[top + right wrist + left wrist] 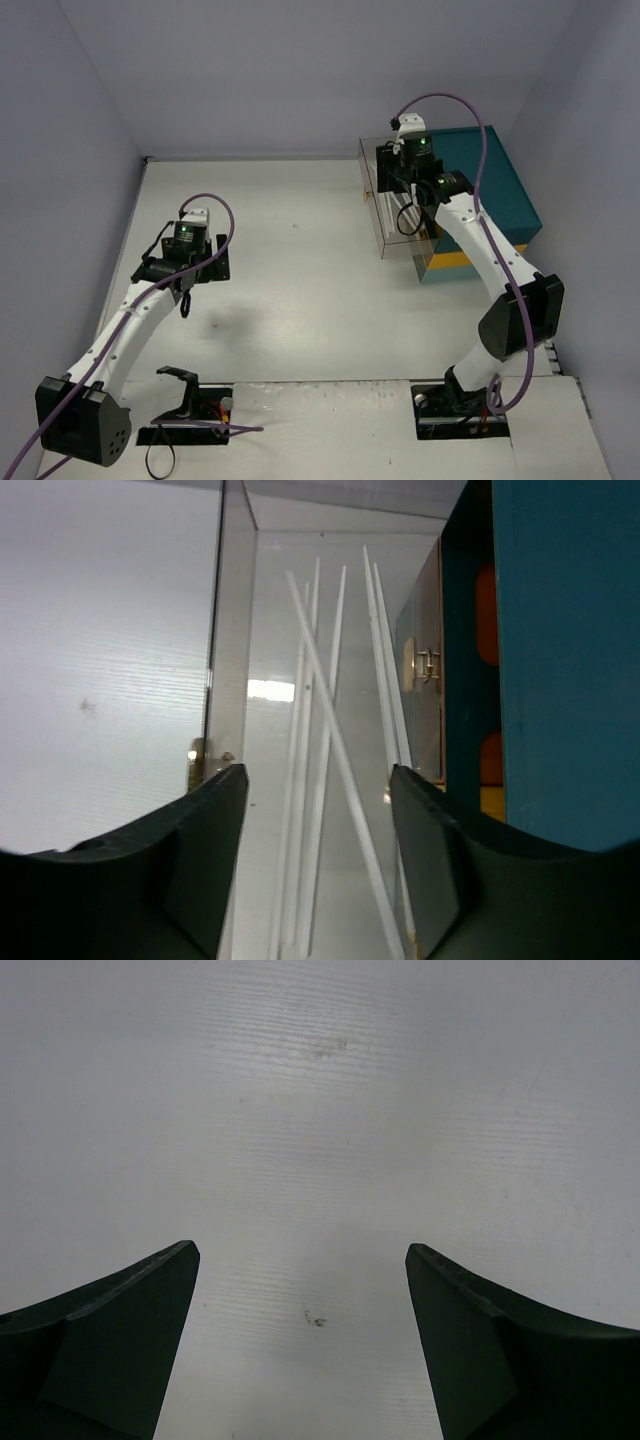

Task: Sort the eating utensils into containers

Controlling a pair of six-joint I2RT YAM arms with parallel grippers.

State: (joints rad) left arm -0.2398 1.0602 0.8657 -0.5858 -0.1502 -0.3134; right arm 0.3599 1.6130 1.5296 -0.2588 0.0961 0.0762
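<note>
The clear container (236,630), just beside the teal chest (570,650), holds several thin pale utensils (323,760) lying lengthwise, some crossed. The right fingers (190,880) hang above it, spread wide, empty. The left fingers (110,1350) gape empty over the table (320,1110).

You have one clear container in view, with pale utensils already inside.

The clear container (385,225) (232,630) is a see-through rectangular box standing upright on the table at the far right, right alongside the teal chest (505,195), its long side running away from you. The right wrist view shows about half a dozen slim, pale utensils (320,770) lying flat on its floor, most of them roughly lengthwise and close together. One utensil (341,750) crosses the others on a diagonal, from far left to near right. You cannot tell forks from spoons or knives, since only thin shafts show.
</note>
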